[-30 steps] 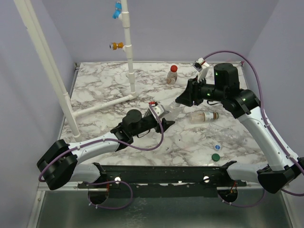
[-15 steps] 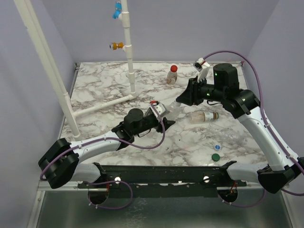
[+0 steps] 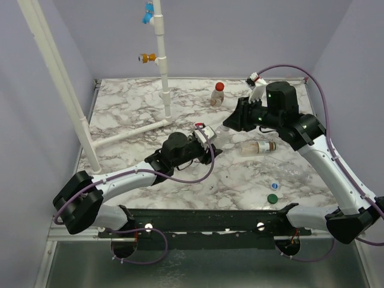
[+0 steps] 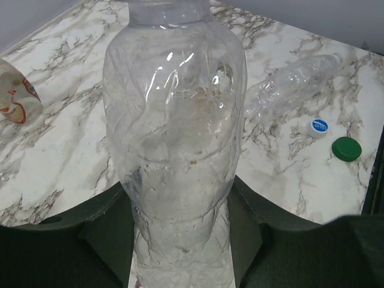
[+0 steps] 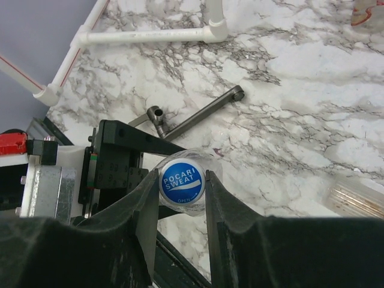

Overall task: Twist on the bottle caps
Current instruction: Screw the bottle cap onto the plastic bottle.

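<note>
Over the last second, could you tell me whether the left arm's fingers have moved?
Yes: the left fingers, gripping the clear bottle, have moved, but only slightly.

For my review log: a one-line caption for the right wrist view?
Right hand grips a white-and-blue cap on the clear bottle that the left hand holds over the marble table.

Top cam: fixed high, behind L arm [image 3: 120, 180] + R arm [image 3: 336, 174], looks down + fwd over whole marble table [image 3: 240, 180] to back wall [image 3: 240, 36]; far off. L wrist cam: v. close, low, looks along L gripper [image 4: 178, 198]; clear bottle [image 4: 174, 120] fills frame. Green cap [image 4: 346, 149] behind it also in top view, nr front-right edge. R wrist cam: close, looks steeply down past R gripper [image 5: 182, 180] + blue-white cap [image 5: 180, 183] at tabletop; white pipe [image 5: 150, 36] shared w/ top view.
</note>
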Controlling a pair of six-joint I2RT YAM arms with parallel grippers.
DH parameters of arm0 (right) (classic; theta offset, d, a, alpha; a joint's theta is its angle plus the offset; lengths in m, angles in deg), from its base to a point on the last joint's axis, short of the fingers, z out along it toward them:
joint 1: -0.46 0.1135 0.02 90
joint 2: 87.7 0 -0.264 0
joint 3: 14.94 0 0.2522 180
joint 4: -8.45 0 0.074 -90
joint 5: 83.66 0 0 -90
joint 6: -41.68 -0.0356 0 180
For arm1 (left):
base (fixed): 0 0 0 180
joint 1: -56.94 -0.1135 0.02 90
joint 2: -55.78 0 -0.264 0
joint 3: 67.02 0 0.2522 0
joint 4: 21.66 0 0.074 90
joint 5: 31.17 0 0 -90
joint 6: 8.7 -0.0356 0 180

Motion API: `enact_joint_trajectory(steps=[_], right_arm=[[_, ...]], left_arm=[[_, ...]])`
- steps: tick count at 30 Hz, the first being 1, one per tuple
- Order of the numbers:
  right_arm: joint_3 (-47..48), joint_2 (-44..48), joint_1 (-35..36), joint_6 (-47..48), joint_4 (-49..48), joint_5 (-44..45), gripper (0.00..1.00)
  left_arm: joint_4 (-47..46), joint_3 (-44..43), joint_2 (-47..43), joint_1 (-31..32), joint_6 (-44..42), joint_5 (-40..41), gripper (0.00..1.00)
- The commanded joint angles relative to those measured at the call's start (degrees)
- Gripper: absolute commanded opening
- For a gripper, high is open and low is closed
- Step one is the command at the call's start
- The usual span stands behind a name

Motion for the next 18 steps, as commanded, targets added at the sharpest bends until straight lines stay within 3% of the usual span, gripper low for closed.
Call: enact_joint_trajectory(steps=[1,18], right_arm=[[-2.4,-1.0,1.1,-6.0,1.1,1.1,0.19],[4.3,-8.5,1.1,-22.1,12.2,13.0,0.13]], left_arm=[[-3.1,-4.5,0.4,-0.2,-1.0,8.8,0.0],[-10.6,-12.0,7.1,5.2,-17.7,36.8,0.0]])
